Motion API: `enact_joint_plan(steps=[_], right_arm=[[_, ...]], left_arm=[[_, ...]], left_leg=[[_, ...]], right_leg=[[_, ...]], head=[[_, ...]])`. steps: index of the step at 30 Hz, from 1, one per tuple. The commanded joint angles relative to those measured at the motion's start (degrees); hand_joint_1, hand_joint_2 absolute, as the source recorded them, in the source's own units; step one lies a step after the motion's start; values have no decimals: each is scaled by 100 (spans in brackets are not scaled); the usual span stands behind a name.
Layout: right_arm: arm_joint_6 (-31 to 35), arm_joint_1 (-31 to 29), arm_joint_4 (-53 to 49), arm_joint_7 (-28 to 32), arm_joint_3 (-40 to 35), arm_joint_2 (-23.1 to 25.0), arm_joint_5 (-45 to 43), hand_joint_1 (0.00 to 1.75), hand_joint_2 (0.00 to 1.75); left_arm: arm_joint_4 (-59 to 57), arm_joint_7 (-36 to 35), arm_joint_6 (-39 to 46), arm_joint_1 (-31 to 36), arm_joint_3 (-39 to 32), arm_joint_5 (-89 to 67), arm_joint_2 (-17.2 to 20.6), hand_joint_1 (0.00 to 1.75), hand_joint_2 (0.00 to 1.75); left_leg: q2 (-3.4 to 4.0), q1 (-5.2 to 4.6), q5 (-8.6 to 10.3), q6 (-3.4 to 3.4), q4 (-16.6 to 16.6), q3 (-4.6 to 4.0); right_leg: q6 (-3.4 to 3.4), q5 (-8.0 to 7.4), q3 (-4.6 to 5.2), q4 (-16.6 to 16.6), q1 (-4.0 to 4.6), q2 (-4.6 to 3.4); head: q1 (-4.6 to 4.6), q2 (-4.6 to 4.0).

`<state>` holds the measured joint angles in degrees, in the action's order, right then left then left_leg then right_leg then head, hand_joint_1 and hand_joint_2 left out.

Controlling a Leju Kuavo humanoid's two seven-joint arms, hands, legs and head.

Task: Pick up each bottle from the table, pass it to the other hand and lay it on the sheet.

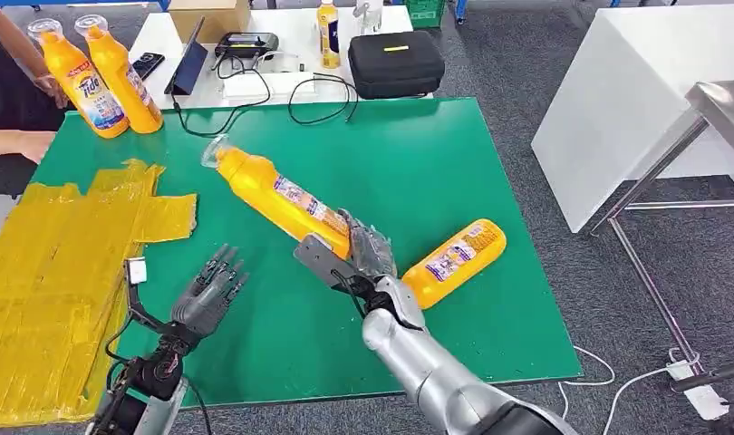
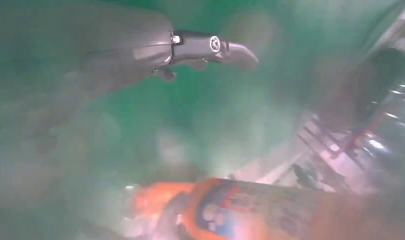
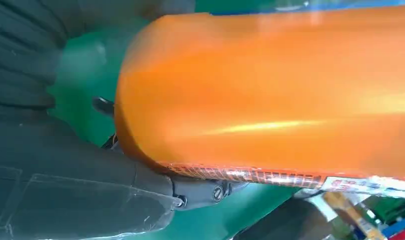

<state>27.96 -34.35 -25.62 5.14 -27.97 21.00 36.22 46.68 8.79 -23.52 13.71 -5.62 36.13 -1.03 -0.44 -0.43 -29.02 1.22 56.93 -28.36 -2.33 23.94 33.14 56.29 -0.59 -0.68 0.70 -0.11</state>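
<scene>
Head view, right hand (image 1: 368, 249) grips bottle (image 1: 277, 192)

Right hand (image 3: 65, 165) grips an orange bottle (image 3: 270, 95) at its base — index finger pressed under the lower edge, beside the label strip (image 3: 250, 176). Green table surface (image 3: 90, 75) behind.

Left wrist view blurred throughout; orange bottle (image 2: 250, 210) smeared, label unreadable. Right wrist view: held bottle (image 3: 270, 95) cut off by edges.
</scene>
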Motion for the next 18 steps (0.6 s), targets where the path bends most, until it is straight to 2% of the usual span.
enact_joint_plan(steps=[1, 7, 14, 18], right_arm=[[-115, -183, -195, -179, -1556, -100, -628, 175, 175], [-118, -218, -325, -312, -2190, -100, -1041, 175, 175], [-118, -218, -325, -312, -2190, -100, -1041, 175, 175], [-224, -237, -368, -383, -2534, -100, -1318, 175, 175]], left_arm=[[196, -3, 35, 235, 230, 98, 74, 0, 175], [293, -1, 100, 237, 291, 99, 77, 0, 175], [293, -1, 100, 237, 291, 99, 77, 0, 175], [311, 16, 95, 265, 344, 75, 103, 0, 175]], left_leg=[[-2, 11, -2, -12, 0, 5], [0, 12, -2, -12, -3, 10], [-2, 7, 0, -9, -1, 3], [-1, 11, -1, -14, -3, 10]], right_leg=[[9, 2, -11, -4, 10, 12], [8, 3, -15, -6, 11, 10], [5, 1, -7, -3, 6, 9], [9, 2, -17, -7, 11, 11]], head=[[0, 2], [0, 0], [0, 2], [0, 0]])
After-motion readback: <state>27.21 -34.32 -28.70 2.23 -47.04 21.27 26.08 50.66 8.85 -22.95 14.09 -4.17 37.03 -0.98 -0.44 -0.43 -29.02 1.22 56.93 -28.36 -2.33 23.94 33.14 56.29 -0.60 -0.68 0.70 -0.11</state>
